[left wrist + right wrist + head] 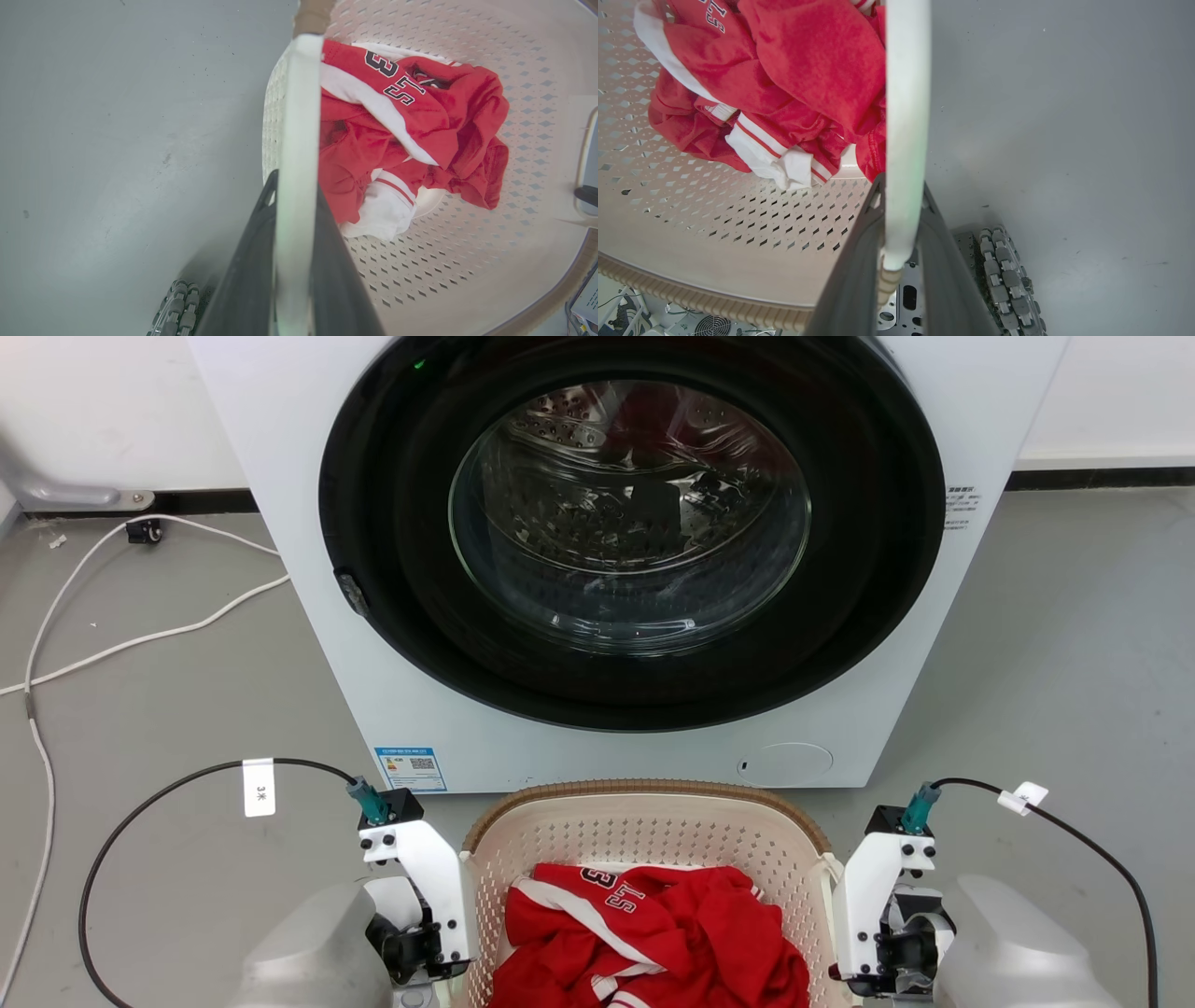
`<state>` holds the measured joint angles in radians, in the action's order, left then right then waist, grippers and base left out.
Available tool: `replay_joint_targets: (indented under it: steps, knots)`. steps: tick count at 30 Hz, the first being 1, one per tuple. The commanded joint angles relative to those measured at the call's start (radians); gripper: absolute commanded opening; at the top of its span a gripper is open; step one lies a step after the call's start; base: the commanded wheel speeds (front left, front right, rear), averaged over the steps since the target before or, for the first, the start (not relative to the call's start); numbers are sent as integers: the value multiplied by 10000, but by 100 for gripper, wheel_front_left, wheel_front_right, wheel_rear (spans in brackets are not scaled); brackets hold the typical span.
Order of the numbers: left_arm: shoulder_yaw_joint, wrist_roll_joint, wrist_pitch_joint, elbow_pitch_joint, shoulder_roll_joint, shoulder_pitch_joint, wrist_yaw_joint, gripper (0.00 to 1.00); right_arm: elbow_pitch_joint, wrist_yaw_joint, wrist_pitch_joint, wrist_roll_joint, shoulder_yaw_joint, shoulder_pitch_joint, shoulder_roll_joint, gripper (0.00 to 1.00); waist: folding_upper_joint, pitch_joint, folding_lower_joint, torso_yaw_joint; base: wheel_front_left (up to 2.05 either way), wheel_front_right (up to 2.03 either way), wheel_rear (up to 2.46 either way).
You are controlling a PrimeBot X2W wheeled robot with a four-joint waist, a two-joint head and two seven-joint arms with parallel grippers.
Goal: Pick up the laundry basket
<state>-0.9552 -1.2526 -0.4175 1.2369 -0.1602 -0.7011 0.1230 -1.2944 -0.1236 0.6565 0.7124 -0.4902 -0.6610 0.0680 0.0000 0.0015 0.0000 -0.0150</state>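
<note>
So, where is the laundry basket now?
Head view, bottom centre: the laundry basket is before the washing machine, between the left gripper and right gripper, each clamping a handle.

Laundry basket (644, 835) — cream, perforated w/ brown rim, upright, red jersey (653, 933) inside.

Garment (653, 933) in laundry basket (644, 831) before washing machine (523, 756)

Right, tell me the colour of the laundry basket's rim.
Brown, woven-look. The rim of the laundry basket shows best in the head view.
</note>
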Motion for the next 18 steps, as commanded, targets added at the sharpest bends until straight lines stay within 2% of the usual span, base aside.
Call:
replay_joint_targets:
  steps: [1, 18]
  knots:
    - [15, -121, 75, -171, 379, -11, 139, 0, 97, -130, -18, 53, 58, 23, -322, 0, 0, 2, 0, -2, 0, 0, 0]
    - [-78, -273, 55, -104, 389, 68, 140, 0, 97, -130, -7, -48, 134, -10, -323, 0, 0, -9, 0, -24, 0, 0, 0]
